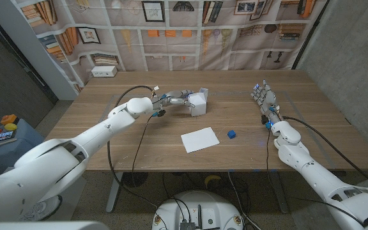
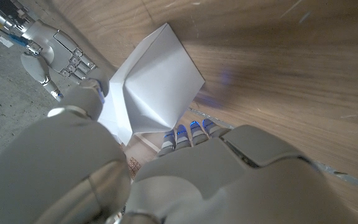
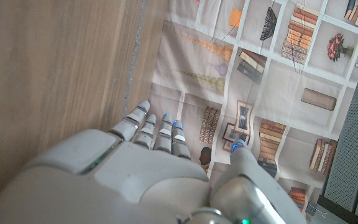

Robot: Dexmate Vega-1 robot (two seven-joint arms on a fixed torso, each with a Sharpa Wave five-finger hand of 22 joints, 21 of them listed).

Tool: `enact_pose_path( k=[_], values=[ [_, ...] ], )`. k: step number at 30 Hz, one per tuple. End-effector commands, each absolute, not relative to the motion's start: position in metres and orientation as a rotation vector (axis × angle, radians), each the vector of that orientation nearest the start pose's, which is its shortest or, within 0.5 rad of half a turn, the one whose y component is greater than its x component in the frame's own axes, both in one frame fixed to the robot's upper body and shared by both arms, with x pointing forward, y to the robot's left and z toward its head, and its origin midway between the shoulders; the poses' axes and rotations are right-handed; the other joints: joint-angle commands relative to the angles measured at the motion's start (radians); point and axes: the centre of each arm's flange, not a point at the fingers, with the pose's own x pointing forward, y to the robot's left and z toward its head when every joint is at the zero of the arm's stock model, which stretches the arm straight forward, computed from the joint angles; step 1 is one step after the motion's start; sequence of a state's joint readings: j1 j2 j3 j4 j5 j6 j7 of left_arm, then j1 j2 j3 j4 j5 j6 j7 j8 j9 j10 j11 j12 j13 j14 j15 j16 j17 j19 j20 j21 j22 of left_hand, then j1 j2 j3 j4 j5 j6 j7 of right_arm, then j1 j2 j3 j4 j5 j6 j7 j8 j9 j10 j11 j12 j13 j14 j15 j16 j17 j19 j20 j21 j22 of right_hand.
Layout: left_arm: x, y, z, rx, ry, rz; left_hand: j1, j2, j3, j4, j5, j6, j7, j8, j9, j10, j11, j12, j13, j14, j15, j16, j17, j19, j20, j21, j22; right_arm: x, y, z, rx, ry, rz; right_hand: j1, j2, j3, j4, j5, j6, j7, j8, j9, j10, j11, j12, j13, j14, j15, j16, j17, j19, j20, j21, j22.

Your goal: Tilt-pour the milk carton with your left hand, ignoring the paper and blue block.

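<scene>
**Left robot hand open beside milk carton at far centre of worktop**

The milk carton [image 1: 198, 102], white with a gabled top, is on the wooden worktop [image 1: 139, 137] toward the far side, a little left of centre. The left robot hand [image 1: 176, 99] reaches it from the left and is open: in the left wrist view the fingers [image 2: 184, 135] are on one side of the carton [image 2: 154, 81] and the thumb is on the other. Whether the carton stands upright or leans cannot be told from the head view.

The right robot hand [image 1: 263, 97] is at the far right of the worktop, well apart from the carton. Its fingers point away from the robot, slightly apart, and it holds nothing. The right wrist view shows the same hand [image 3: 135, 162] with its fingers [image 3: 160, 134] extended beside the wood surface.

A white sheet of paper [image 1: 200, 139] lies flat near the middle of the worktop, nearer the robot than the carton. A small blue block [image 1: 232, 135] sits just to the right of the paper, not touching it.
</scene>
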State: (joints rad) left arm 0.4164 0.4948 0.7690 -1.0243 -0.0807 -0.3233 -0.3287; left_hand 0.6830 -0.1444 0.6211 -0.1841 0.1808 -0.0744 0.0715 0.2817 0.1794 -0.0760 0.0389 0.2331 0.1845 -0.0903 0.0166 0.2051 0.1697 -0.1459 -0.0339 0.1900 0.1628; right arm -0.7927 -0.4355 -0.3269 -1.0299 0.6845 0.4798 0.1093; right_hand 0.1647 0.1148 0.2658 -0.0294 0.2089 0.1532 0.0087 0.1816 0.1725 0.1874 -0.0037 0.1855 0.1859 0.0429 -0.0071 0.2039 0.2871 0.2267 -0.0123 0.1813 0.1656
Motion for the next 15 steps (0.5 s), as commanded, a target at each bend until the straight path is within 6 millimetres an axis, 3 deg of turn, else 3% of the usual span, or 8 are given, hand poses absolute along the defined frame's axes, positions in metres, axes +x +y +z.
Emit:
enact_pose_path(
  k=[1,8,15],
  values=[
    [0.6956,0.1632,0.0141,0.86,-0.55,-0.572,0.029,0.008,0.004,0.002,-0.001,0.016,0.013,0.01,0.006,0.03,0.004,0.01,0.005,0.031,0.008,0.005,0.003,0.021,-0.016,0.008,0.003,0.672,-0.3361,-0.0566,0.124,-0.638,0.11,-0.003,0.01,0.001,-0.005,-0.005,-0.001,-0.004,0.005,0.003,0.0,-0.003,0.005,0.002,0.001,0.008,0.01,-0.001,-0.003,0.006,0.004,0.001],
    [0.6978,0.162,0.0136,0.831,-0.56,-0.56,0.066,0.014,0.008,0.001,0.002,0.035,0.024,0.016,0.008,0.069,0.014,0.014,0.008,0.091,0.02,0.01,0.003,0.059,-0.025,0.009,0.003,0.6733,-0.3368,-0.0553,0.123,-0.639,0.11,-0.004,0.01,0.001,-0.006,-0.005,-0.001,-0.005,0.005,0.003,0.0,-0.003,0.006,0.002,0.001,0.008,0.011,-0.002,-0.003,0.008,0.005,0.001],
    [0.6996,0.1616,0.0094,0.811,-0.56,-0.557,0.097,0.011,0.007,0.0,0.002,0.07,0.024,0.031,0.011,0.114,0.007,0.021,0.012,0.135,0.009,0.011,0.003,0.091,-0.035,0.009,0.002,0.6741,-0.3381,-0.0549,0.124,-0.637,0.106,-0.006,0.01,0.001,-0.007,-0.005,0.0,-0.004,0.005,0.003,0.0,-0.003,0.005,0.002,0.001,0.009,0.012,-0.002,-0.003,0.013,0.005,0.001]
  ],
)
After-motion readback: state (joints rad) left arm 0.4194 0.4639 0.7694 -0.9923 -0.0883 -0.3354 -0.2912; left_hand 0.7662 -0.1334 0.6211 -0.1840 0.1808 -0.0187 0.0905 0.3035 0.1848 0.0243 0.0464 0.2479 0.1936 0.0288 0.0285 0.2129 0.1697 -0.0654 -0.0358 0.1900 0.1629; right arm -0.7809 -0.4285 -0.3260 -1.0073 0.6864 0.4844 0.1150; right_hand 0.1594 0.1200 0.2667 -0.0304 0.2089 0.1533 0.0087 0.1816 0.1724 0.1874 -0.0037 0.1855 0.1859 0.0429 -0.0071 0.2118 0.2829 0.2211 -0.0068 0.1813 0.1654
